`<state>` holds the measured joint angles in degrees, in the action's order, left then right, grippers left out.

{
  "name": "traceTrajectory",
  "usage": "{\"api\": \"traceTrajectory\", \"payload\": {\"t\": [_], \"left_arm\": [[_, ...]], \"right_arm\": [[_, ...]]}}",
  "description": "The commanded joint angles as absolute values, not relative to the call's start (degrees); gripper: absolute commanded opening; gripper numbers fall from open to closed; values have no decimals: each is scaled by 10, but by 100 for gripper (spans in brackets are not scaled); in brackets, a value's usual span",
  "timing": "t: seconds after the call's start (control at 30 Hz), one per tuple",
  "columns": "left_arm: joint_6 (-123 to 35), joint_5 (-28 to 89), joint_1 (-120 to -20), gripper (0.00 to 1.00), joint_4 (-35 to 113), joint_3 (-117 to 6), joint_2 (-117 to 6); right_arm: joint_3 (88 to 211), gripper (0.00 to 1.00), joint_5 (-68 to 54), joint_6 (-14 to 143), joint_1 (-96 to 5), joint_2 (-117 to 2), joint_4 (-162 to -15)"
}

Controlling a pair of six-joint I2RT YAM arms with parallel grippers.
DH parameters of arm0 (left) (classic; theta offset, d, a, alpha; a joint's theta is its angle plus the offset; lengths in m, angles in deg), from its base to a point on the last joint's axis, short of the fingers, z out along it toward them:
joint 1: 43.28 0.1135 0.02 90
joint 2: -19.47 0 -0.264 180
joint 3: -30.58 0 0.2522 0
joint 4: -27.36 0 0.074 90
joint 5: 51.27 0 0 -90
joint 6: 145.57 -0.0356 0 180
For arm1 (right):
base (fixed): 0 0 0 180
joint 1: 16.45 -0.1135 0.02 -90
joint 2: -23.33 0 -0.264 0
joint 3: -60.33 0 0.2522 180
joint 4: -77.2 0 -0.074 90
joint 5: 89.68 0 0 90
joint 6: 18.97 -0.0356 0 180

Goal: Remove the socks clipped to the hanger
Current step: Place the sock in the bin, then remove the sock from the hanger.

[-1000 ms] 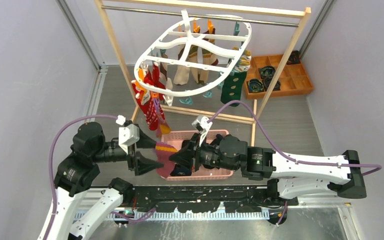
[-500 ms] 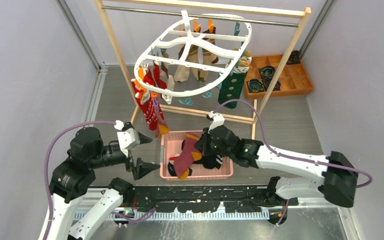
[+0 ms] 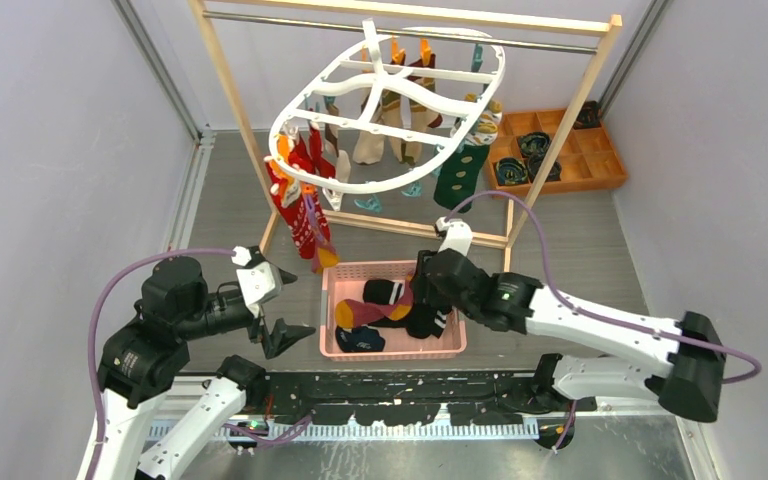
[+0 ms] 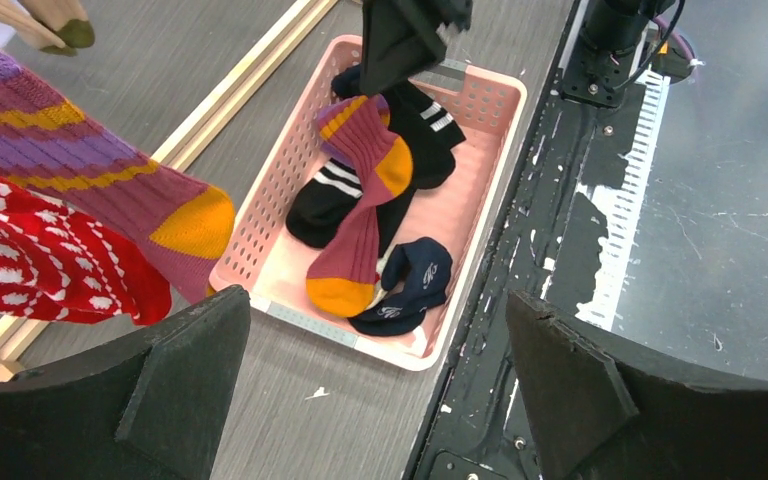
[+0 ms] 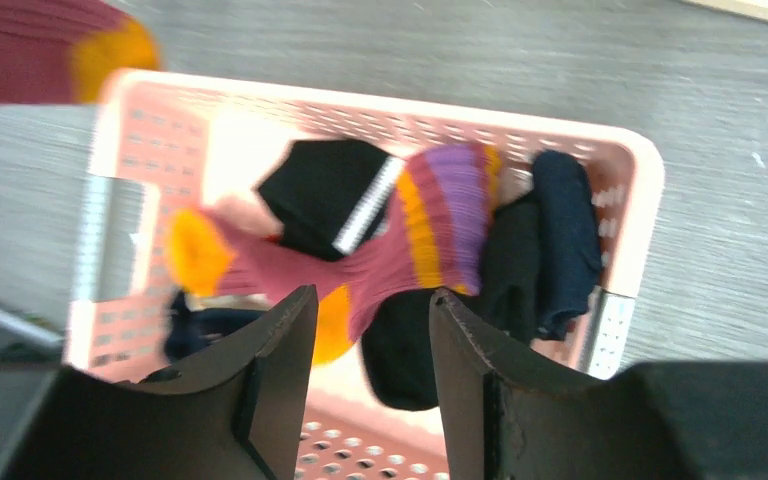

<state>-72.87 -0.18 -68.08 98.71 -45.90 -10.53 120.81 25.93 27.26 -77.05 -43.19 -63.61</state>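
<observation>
The white oval hanger [image 3: 390,110] hangs from the rail. Several socks stay clipped to it: red patterned ones [image 3: 290,205] at its left, beige ones [image 3: 370,140], a dark green one [image 3: 460,175]. A purple-striped sock [image 4: 90,180] hangs low by the pink basket [image 3: 328,300]. In the basket lie a maroon-and-orange sock [image 3: 365,312], black striped socks [image 3: 425,320] and a navy sock [image 3: 360,340]. My left gripper [image 3: 290,303] is open and empty, left of the basket. My right gripper [image 3: 415,288] is open and empty above the basket's far side; its wrist view shows the maroon sock [image 5: 390,240] below.
The light wooden rack [image 3: 230,100] carries the hanger; its base bar runs just behind the basket. A wooden compartment tray [image 3: 560,150] sits at the back right. Grey walls close both sides. The black base rail [image 3: 410,385] runs along the near edge.
My right gripper took the maroon sock from the left gripper, carried it over the basket and let it go; it now lies in the basket. My left gripper drew back left, open.
</observation>
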Motion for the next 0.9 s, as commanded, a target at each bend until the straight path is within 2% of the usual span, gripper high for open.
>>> {"api": "traceTrajectory", "payload": {"t": [0.0, 0.2, 0.33, 0.47, 0.53, 0.67, 0.73, 0.8, 0.87], "left_arm": [[-737, 8, -682, 100, 976, -464, -102], [-705, 20, -682, 100, 962, -468, -109], [-689, 52, -682, 100, 961, -475, -116], [-678, 116, -682, 100, 964, -485, -129], [-676, 145, -682, 100, 962, -485, -131], [-675, 146, -682, 100, 960, -483, -128], [-671, 134, -682, 100, 960, -486, -129], [-672, 114, -682, 100, 964, -491, -128], [-678, 98, -682, 100, 973, -498, -128]], "right_arm": [[1229, 48, 174, 266, -774, -382, -684], [1150, 37, -26, 244, -774, -481, -906], [1127, 31, -12, 237, -773, -579, -952], [1093, 26, 101, 234, -778, -585, -958], [1091, 32, 194, 254, -814, -540, -957], [1157, 56, 330, 341, -896, -482, -940], [1195, 66, 343, 374, -905, -485, -957], [1228, 80, 346, 416, -908, -504, -991], [1257, 89, 346, 458, -908, -532, -1032]]}}
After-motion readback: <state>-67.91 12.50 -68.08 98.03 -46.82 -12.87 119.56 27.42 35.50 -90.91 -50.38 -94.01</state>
